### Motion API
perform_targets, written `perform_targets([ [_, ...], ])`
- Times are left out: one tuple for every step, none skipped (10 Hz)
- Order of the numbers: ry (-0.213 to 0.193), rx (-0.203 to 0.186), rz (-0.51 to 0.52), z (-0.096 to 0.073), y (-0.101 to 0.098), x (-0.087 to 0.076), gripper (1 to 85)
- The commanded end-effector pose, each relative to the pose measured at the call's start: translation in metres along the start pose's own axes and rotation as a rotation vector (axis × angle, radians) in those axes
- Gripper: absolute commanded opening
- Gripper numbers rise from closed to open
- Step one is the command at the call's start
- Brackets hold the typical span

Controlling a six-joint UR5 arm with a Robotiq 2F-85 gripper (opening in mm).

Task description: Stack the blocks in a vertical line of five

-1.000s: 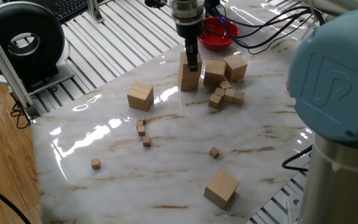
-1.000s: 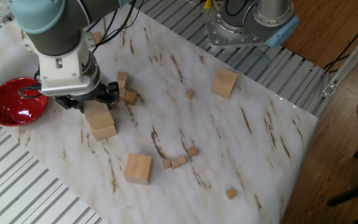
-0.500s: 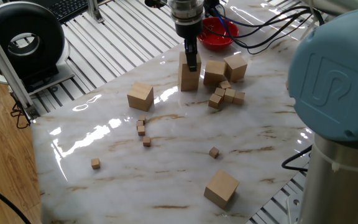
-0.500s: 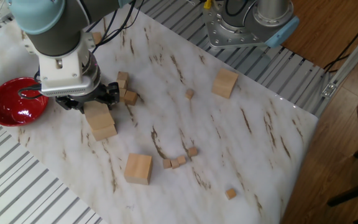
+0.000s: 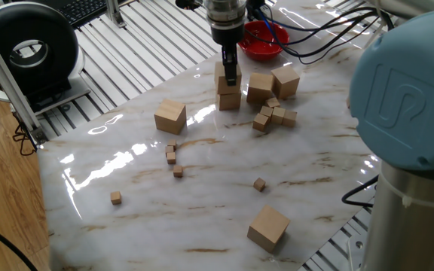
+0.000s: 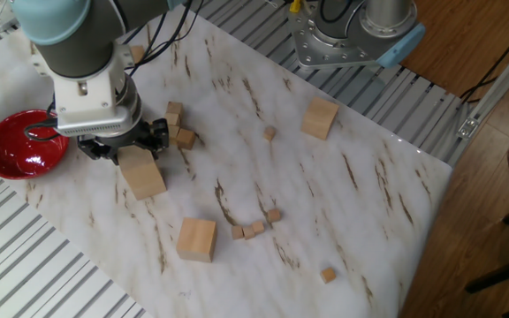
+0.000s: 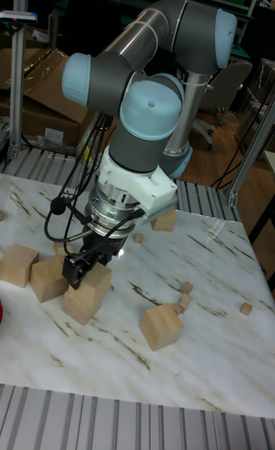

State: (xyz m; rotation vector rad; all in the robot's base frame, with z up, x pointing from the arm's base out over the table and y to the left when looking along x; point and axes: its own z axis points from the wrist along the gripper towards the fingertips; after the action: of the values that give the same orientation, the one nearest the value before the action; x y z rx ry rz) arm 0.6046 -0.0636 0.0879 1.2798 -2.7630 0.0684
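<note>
Two large blocks form the stack. The upper block [image 5: 223, 74] sits on the lower block [image 5: 230, 99], shifted a little off it in one fixed view. The gripper [image 5: 231, 73] has its dark fingers pressed against the sides of the upper block, clamping it.

One container is on the scene, a red bowl [image 6: 16, 146], just beyond the stack at the slab's edge. The arm's wrist and cables cover part of it, but it looks empty.

Other large blocks:
- A pair [image 5: 260, 86] [image 5: 285, 80] lies just beside the stack.
- One block [image 5: 170, 117] stands alone near the slab's middle.
- One block [image 5: 268, 228] lies close to the opposite edge, well apart from the rest.

Tiny cubes:
- A cluster [image 5: 274, 114] touches the pair.
- A short row of four [image 5: 172, 154] and two singles [image 5: 116, 197] [image 5: 259, 184] are scattered over the open middle.

The marble table [image 5: 315, 150] has its widest bare stretch between the lone block and the far-edge block. Ribbed aluminium borders the slab.

From the other fixed view, looking from above, the stack reads as a single block [image 6: 142, 174], the lower one hidden. In the tall fixed view the fingertips are dark against the wood and hard to separate.
</note>
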Motion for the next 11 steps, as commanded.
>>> perform_targets([
  [-0.026, -0.010, -0.014, -0.001, 0.001, -0.005, 13.0],
  [-0.018, -0.015, -0.017, -0.002, 0.002, -0.002, 14.0],
  [-0.011, -0.019, -0.017, -0.002, 0.002, 0.000, 14.7],
  [-0.009, -0.021, -0.017, -0.003, 0.002, 0.001, 15.7],
  [-0.007, -0.024, -0.017, -0.003, 0.003, 0.002, 16.3],
  [-0.003, -0.025, -0.012, -0.004, 0.003, 0.004, 16.3],
  [-0.004, -0.027, -0.009, -0.005, 0.003, 0.006, 16.3],
  [-0.007, -0.030, -0.003, -0.006, 0.002, 0.006, 16.3],
  [-0.012, -0.034, 0.005, -0.006, 0.003, 0.006, 17.0],
  [-0.024, -0.027, 0.001, -0.005, 0.000, 0.002, 18.0],
  [-0.043, -0.016, -0.006, -0.005, -0.003, -0.003, 20.0],
])
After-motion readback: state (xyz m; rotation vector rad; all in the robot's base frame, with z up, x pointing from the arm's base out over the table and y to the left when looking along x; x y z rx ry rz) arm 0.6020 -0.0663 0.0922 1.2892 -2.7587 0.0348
